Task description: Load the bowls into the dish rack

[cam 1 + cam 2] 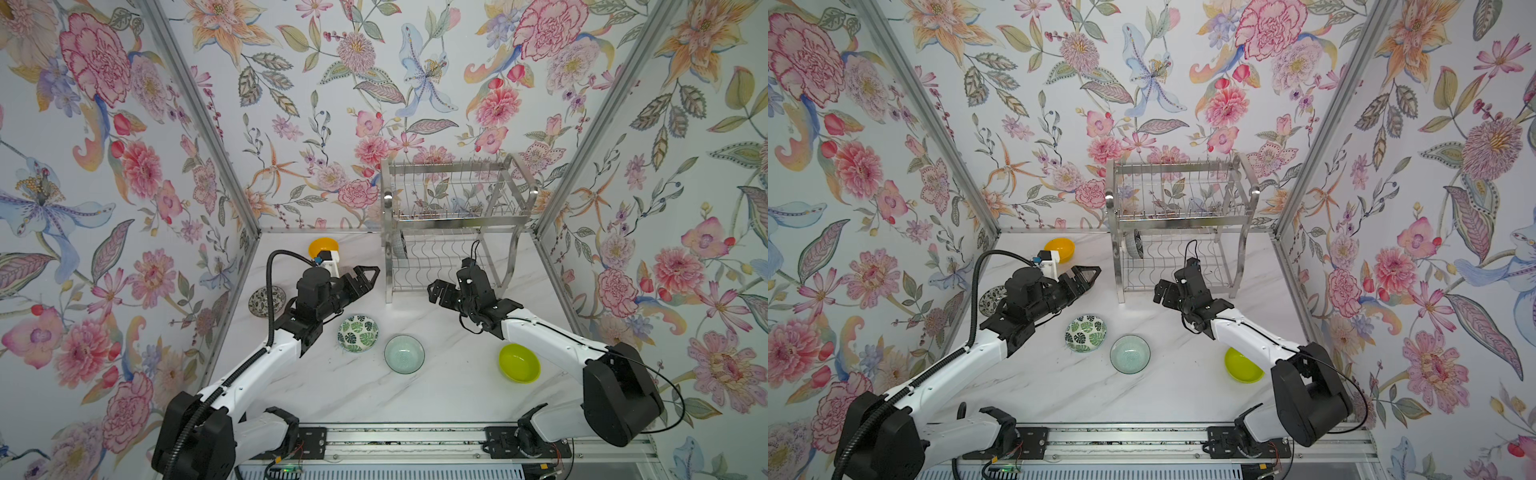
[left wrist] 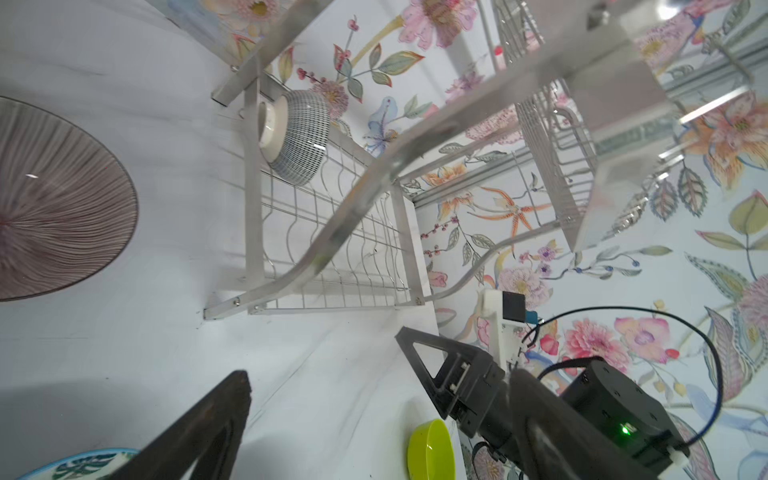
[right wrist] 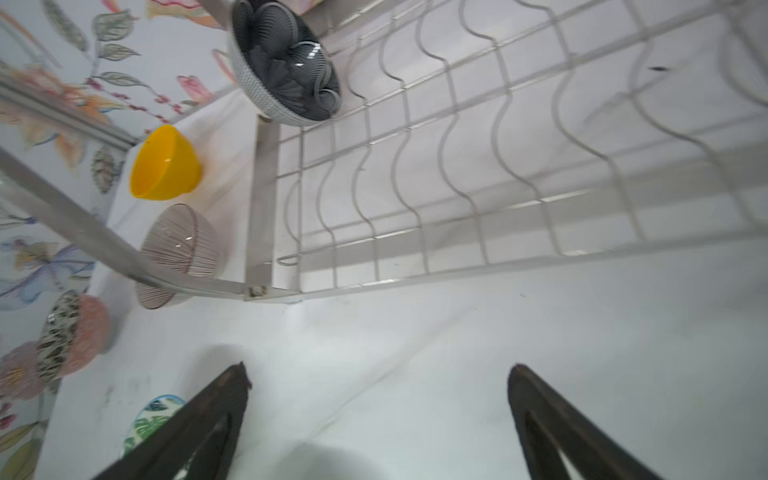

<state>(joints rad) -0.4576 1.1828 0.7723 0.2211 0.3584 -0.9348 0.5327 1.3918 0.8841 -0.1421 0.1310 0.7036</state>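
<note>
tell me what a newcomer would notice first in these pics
The loud floral wallpaper covering the walls hits first. Next comes the shiny two-tier dish rack at the back right of the white table, with one dark navy bowl on edge in its lower tier. Then the bright loose bowls: the orange-yellow bowl at the back, the lime-green bowl front right.

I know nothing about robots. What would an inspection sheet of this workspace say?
Surface: white marbled table.
Job's things: dish rack holds one dark bowl on edge, lower tier; on the table: orange bowl, speckled bowl, leaf-print bowl, pale glass bowl, lime bowl, pink ribbed bowl.
Clutter: nothing seen.
Grippers: left gripper and right gripper both open, empty.
Cables: black hose along left arm; thin black cable loops off right arm.
Surroundings: floral wallpaper walls, metal corner posts.
</note>
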